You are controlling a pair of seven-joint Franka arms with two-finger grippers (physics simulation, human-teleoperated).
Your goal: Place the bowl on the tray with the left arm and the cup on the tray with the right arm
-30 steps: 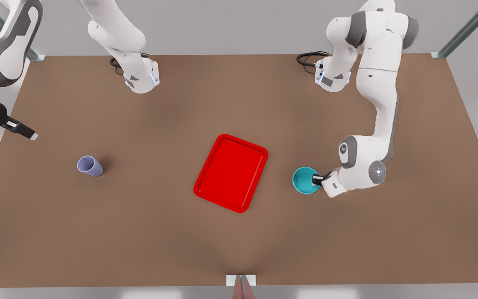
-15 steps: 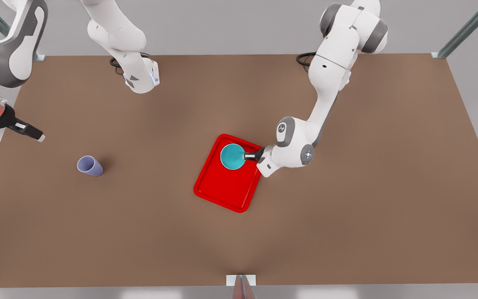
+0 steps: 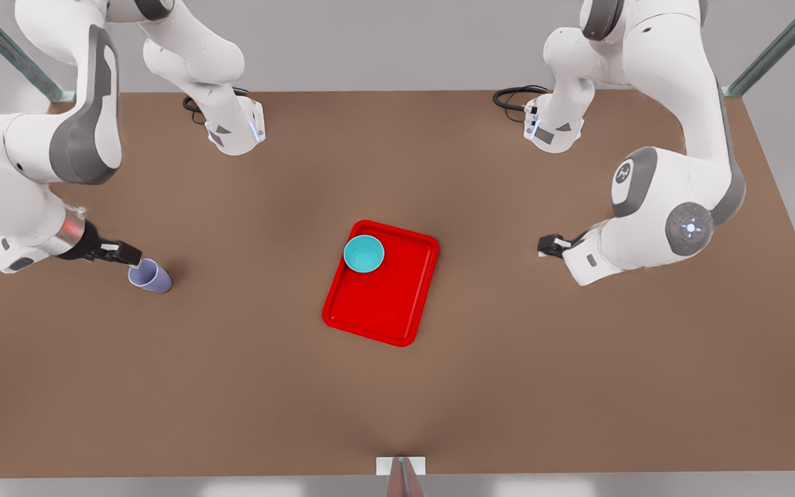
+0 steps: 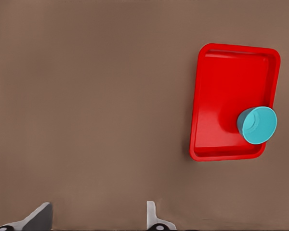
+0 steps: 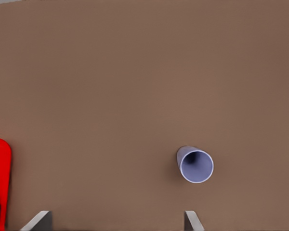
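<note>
My right pincer [image 3: 134, 260] hangs spread wide over the pale lavender tapered cup [image 3: 150, 276], which stands upright well apart from the flat red tray [image 3: 397, 304]. My left pincer [image 3: 547, 245] waits, spread empty, beyond the tray.

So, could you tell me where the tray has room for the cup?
The tray is bare over its near part and far-right corner; the bowl fills the far-left corner, front view. Right gripper open beside the cup; left gripper waits open, farther right.
</note>
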